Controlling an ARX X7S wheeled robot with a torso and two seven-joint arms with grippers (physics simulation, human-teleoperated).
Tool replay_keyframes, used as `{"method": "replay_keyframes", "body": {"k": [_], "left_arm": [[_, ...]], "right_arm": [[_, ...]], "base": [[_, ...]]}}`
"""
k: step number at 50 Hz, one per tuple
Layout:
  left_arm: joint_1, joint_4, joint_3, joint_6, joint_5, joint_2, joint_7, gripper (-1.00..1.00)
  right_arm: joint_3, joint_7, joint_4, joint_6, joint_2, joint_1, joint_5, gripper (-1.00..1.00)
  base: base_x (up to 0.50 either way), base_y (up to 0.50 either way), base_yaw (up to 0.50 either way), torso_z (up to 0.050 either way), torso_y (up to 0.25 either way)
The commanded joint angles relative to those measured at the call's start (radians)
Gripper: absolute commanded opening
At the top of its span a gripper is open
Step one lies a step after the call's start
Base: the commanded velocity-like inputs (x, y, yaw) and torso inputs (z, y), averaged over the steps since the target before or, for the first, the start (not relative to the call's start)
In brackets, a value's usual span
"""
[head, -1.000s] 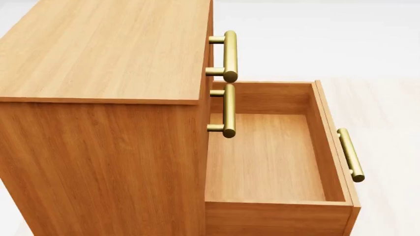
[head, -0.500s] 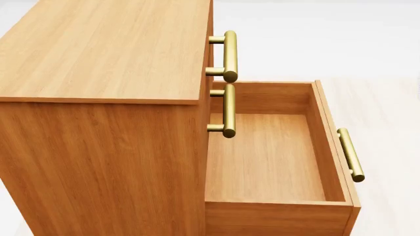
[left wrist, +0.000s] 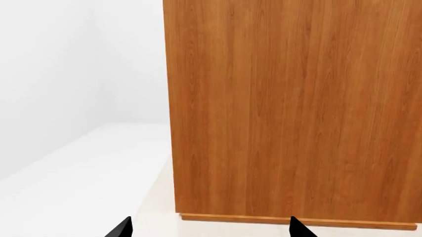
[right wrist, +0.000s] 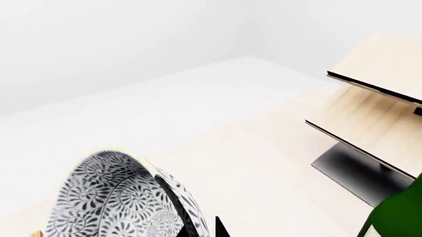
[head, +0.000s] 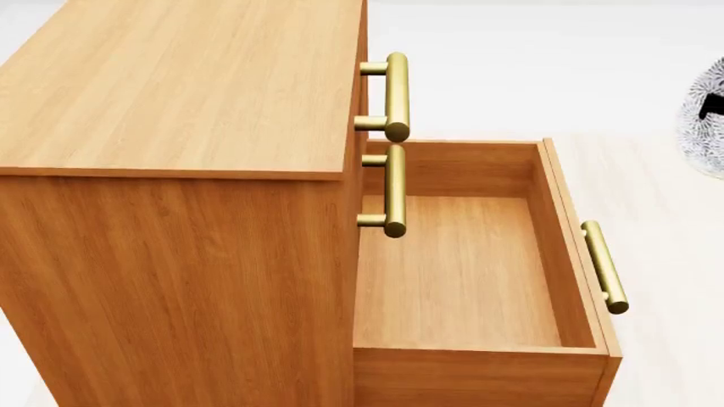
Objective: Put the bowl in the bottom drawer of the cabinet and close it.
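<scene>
The cabinet fills the left of the head view. Its bottom drawer is pulled out, with nothing inside and its brass handle on the right. The blue-grey patterned bowl shows at the right edge, off to the side of the drawer and higher. My right gripper is shut on the wall of the bowl, one finger inside and one outside. My left gripper is open, holds nothing, and faces the cabinet's side panel near the floor.
A pale wooden rack stands on the light floor beyond the bowl. Part of a green bottle shows beside it. The two upper drawers are shut, and their brass handles stick out over the open drawer's back.
The bowl, held by my right gripper, has come into the head view at the right edge. The cabinet and open drawer have not moved.
</scene>
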Motion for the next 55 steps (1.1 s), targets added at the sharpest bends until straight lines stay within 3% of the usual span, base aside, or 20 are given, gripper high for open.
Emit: {"method": "replay_keyframes", "body": {"k": [1,31,55], "left_arm": [[-0.002,-0.001,0.002,0.001,-0.003,-0.002,-0.001,1.0],[-0.006,-0.011,0.009,0.006,0.002,-0.004,-0.007,1.0],[-0.008,-0.011,0.013,0.007,0.0,-0.007,-0.012,1.0]], "right_arm": [[-0.024,-0.028,0.097,-0.049,-0.025,0.056,-0.02,-1.0],[-0.083,-0.121,0.501,-0.26,-0.112,0.208,-0.069,-1.0],[-0.111,-0.17,0.628,-0.333,-0.167,0.245,-0.089,-1.0]], "base": [[0.0,0.0,0.0,0.0,0.0],[0.0,0.0,0.0,0.0,0.001],[0.0,0.0,0.0,0.0,0.0]]}}
